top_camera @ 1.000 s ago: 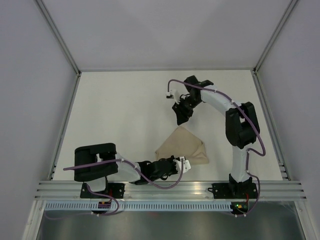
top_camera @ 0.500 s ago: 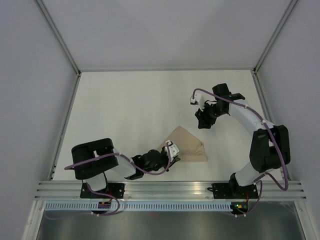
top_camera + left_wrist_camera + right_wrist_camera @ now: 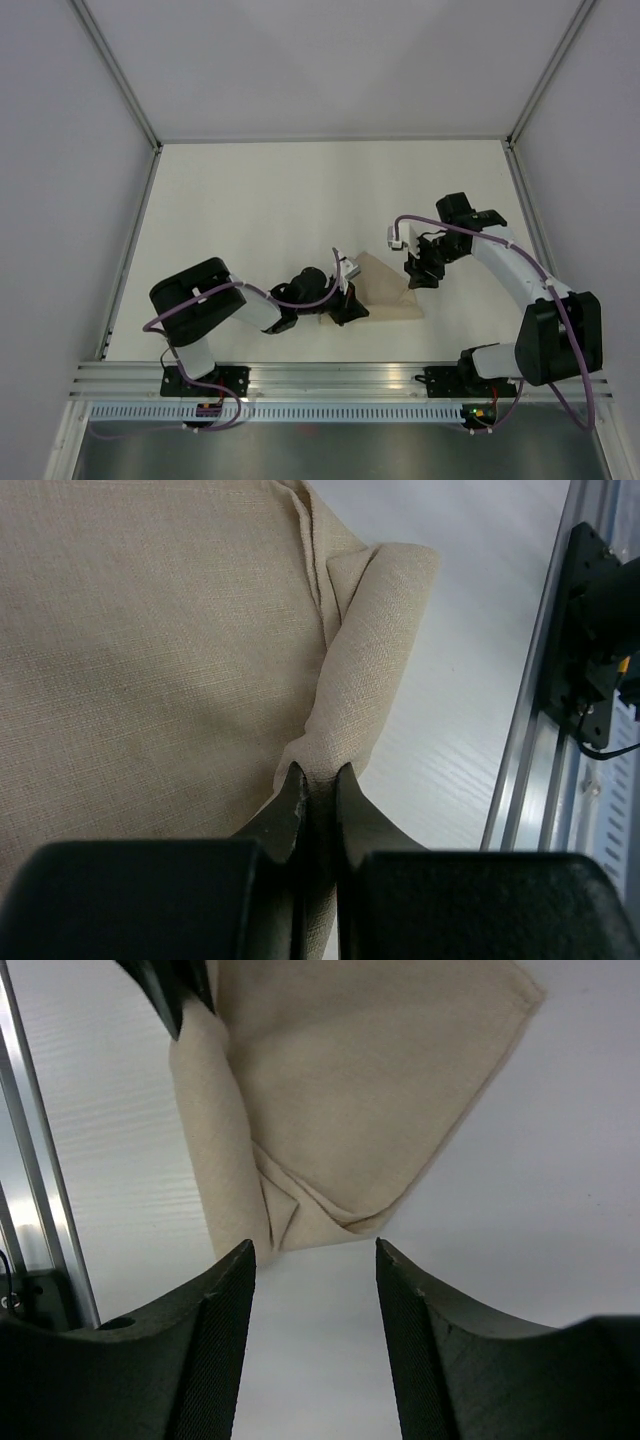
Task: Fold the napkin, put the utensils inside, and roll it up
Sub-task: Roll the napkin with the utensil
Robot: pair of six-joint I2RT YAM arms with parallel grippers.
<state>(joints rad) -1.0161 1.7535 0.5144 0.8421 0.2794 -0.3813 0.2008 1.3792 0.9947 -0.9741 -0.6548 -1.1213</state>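
Left wrist alone: napkin [image 3: 150, 630] in claw [image 3: 318, 798]

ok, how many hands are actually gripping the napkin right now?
1. The left hand is shut on the rolled edge of the napkin. The right hand is open above a corner of it, holding nothing.

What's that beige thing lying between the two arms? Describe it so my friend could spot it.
Look at the white table, near its front edge between the two arms. The napkin lies there, folded into a rough triangle, one rolled edge pinched in the left arm's fingers. It is the only soft tan thing among black and white robot parts.
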